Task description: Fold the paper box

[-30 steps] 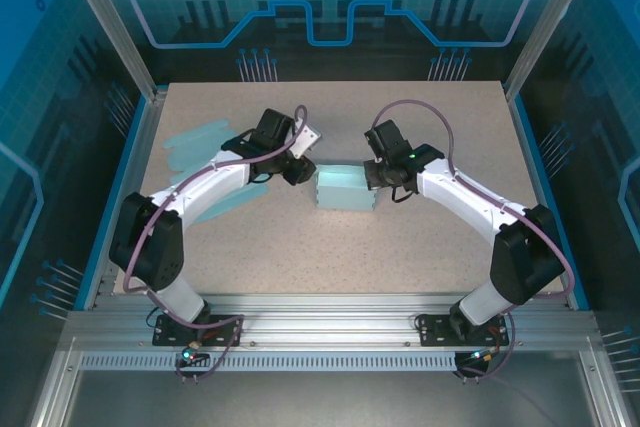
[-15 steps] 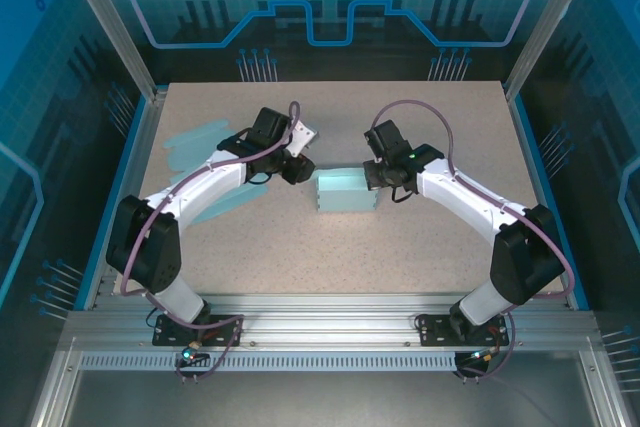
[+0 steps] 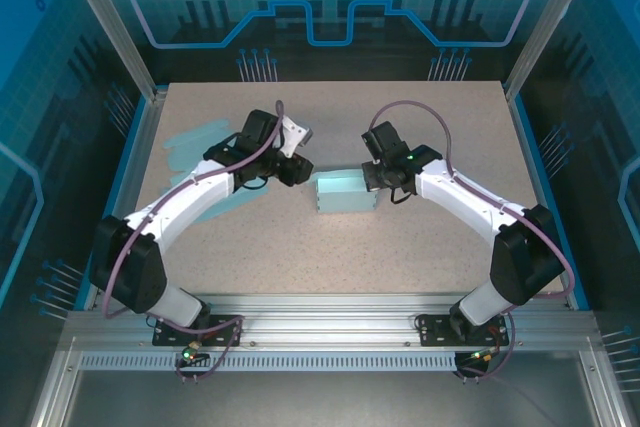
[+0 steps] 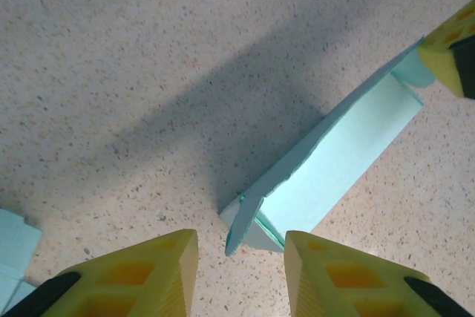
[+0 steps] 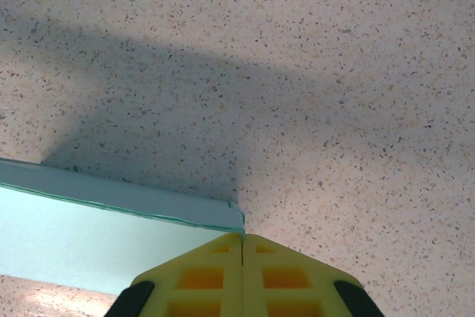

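From above, your left arm [image 3: 190, 202] has swung out to the left since a second ago. The left gripper [image 3: 292, 171] has drawn a little back from the paper box [image 3: 343, 195] and now sits just off the box's left end, not touching it. The box itself has barely shifted on the table [image 3: 430, 247]. The right gripper [image 3: 372, 179] stays at the box's far right corner. Flat paper sheets [image 3: 195, 137] lie well to the left of the box, partly under your left arm.

Through the left wrist camera, your left gripper [image 4: 241, 257] has its jaws partly apart with nothing between them. The box [image 4: 334, 161] lies straight ahead, and its near end flap [image 4: 241, 224] stands ajar just in front of the fingertips. A yellow finger of the right gripper [image 4: 453, 50] touches the box's far end. A corner of a flat sheet [image 4: 13, 254] shows left of the box.

Through the right wrist camera, your right gripper [image 5: 243, 250] is fully closed, its tips touching the box's [image 5: 96, 239] upper corner. You cannot tell whether any paper is pinched between them.
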Controlling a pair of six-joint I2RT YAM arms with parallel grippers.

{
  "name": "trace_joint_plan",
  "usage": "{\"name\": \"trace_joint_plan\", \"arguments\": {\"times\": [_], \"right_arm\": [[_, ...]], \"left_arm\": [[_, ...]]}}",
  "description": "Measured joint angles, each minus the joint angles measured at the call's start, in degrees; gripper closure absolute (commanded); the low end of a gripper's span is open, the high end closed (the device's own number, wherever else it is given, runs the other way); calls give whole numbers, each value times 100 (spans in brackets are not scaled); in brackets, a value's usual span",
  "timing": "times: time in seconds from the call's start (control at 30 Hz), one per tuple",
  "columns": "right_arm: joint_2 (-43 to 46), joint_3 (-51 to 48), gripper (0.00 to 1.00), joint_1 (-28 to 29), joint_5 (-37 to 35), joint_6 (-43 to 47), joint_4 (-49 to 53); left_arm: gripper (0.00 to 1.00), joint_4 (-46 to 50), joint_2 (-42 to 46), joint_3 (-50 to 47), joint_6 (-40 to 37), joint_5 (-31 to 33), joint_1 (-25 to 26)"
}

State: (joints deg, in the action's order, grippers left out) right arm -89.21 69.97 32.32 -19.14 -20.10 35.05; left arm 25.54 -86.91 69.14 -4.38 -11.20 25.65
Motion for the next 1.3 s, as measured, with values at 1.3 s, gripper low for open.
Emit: {"name": "trace_joint_plan", "arguments": {"times": [1.3], "right_arm": [[-2, 26, 100, 70, 0, 0, 90]], "left_arm": [[73, -81, -938, 439, -210, 1226, 227]]}}
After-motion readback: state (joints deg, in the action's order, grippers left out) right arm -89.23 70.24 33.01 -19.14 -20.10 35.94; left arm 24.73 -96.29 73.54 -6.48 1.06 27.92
